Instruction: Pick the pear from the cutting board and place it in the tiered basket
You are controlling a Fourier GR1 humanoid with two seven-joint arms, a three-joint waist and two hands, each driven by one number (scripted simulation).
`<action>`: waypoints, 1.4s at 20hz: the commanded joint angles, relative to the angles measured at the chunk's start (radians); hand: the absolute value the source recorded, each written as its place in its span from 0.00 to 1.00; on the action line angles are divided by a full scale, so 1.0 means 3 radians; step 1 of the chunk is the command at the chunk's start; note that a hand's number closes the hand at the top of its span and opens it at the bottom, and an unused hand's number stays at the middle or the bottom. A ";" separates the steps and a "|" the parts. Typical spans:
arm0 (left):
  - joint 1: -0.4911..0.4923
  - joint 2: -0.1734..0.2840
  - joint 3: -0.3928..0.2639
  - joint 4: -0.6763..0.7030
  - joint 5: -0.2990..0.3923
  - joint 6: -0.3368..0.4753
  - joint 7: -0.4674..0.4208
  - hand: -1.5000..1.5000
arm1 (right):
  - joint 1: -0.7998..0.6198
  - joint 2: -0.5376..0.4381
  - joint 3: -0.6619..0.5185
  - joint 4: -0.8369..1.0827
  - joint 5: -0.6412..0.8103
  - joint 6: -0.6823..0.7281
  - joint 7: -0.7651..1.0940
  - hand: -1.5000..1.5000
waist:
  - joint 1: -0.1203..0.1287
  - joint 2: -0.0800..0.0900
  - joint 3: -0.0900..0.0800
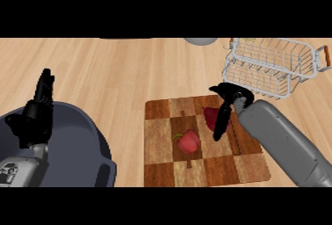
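Pale wood-grain tabletop (117, 70). I saw the red pear (189, 141) lying on the checkered cutting board (162, 171). Right hand (224, 115) hovered beside it, fingers straight, holding nothing. Wire tiered basket (276, 66) sat beyond. Left hand (39, 110) rested open, fingers up.

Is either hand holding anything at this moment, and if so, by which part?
Nothing is held. The right hand hangs open above the cutting board, beside the pear; the left hand rests open.
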 commanded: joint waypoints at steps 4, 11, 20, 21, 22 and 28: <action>0.0449 -0.0382 -0.0431 0.0298 0.0045 -0.0169 0.0298 0.50 | -0.0022 0.0118 0.0053 0.0241 0.0001 0.0071 0.0101 0.00 | -0.0001 0.0091 -0.0121; 0.0436 -0.0327 -0.0307 0.0270 0.0047 -0.0235 0.0318 0.50 | 0.0019 0.0139 0.0032 0.0360 0.0019 0.0000 -0.0037 1.00 | -0.0015 0.0078 -0.0118; 0.0471 -0.0510 -0.0349 0.0311 -0.0055 -0.0204 0.0216 0.50 | -0.0063 0.0296 0.0273 0.0299 0.0348 -0.0079 -0.0324 1.00 | 0.0009 0.0097 -0.0121; 0.0488 -0.0422 -0.0300 0.0274 -0.0042 -0.0244 0.0291 0.50 | 0.0058 0.0278 0.0314 0.0238 0.0387 -0.0125 -0.0445 1.00 | -0.0012 0.0077 -0.0116; 0.0530 -0.0435 -0.0310 0.0207 -0.0035 -0.0254 0.0301 0.50 | 0.0043 0.0157 0.0305 0.0226 0.0435 -0.0111 -0.0519 1.00 | -0.0007 0.0065 -0.0114; 0.0586 -0.0322 -0.0086 0.0191 -0.0016 -0.0229 0.0368 0.50 | 0.0315 -0.0804 0.0293 -0.0040 0.0937 -0.0537 -0.1160 1.00 | -0.0283 0.0016 -0.0106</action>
